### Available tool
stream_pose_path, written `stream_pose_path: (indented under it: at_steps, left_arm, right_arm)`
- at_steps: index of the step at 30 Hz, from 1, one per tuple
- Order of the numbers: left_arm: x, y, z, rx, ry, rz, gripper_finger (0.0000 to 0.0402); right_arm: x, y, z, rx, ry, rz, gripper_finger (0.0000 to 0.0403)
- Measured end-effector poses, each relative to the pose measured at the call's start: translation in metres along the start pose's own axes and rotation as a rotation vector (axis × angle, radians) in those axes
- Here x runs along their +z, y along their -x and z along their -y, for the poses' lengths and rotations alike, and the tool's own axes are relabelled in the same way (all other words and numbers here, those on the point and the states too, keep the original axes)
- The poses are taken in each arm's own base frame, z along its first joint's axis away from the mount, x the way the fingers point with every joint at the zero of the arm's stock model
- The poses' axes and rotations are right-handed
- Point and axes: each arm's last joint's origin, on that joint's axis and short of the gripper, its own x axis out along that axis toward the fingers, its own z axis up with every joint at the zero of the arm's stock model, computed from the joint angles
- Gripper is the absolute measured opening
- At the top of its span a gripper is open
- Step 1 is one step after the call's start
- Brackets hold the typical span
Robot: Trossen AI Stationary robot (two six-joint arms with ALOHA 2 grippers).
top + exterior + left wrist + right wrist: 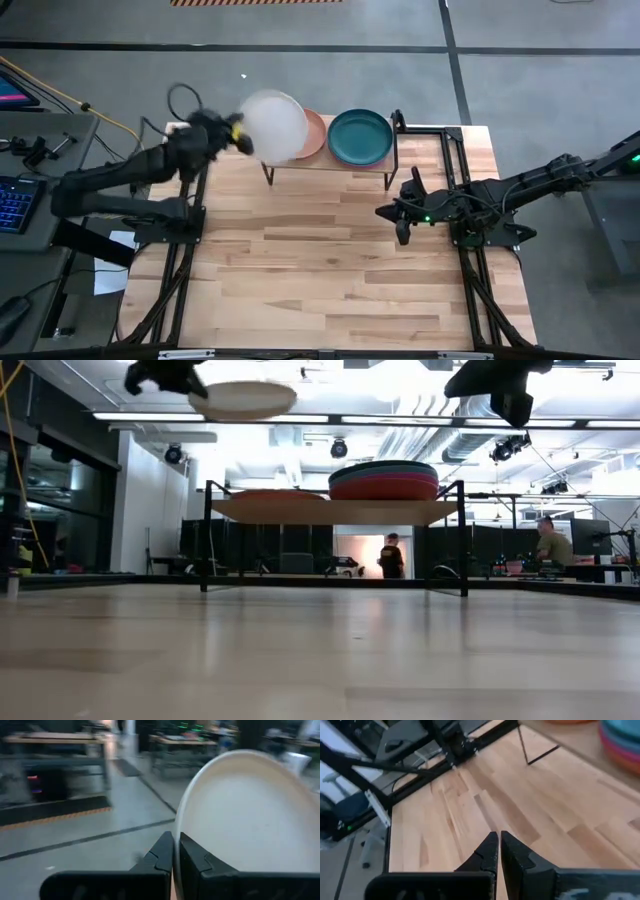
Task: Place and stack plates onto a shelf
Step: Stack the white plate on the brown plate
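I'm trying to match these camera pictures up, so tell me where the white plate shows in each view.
High view: white plate upper middle-left, held by the left gripper, overlapping the salmon plate on the shelf.
Low view: top left, above the shelf.
Left wrist view: fills the right side, rim between the fingers.
Right wrist view: not in it.
Shared landmark: the shelf's plate stack, dark green plate on top.

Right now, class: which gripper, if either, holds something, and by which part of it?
The left gripper pinches the white plate by its rim, carrying it above the shelf. The right gripper is shut over the tabletop and holds nothing.
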Motion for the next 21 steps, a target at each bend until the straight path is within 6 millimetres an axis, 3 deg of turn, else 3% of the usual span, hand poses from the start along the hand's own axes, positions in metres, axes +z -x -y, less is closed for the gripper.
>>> stream_pose_path:
  at_steps: [3,6,13,21]
  left_arm:
    - [0.007,-0.01,-0.022,0.008,0.059,0.0,0.0001]
    - [0.007,-0.023,-0.028,-0.06,0.111,-0.047,0.0001]
    - [-0.01,-0.06,-0.016,-0.106,0.136,-0.177,0.0001]
    - [0.02,-0.074,-0.002,-0.113,0.071,-0.13,0.0001]
  right_arm:
    - [0.001,0.0,0.001,-0.032,-0.006,0.033,0.0002]
    - [0.002,0.0,0.001,-0.033,-0.008,0.039,0.0002]
    - [0.002,0.0,0.0,-0.032,-0.036,0.041,0.0002]
    - [0.003,0.0,0.001,-0.05,-0.071,0.072,0.0002]
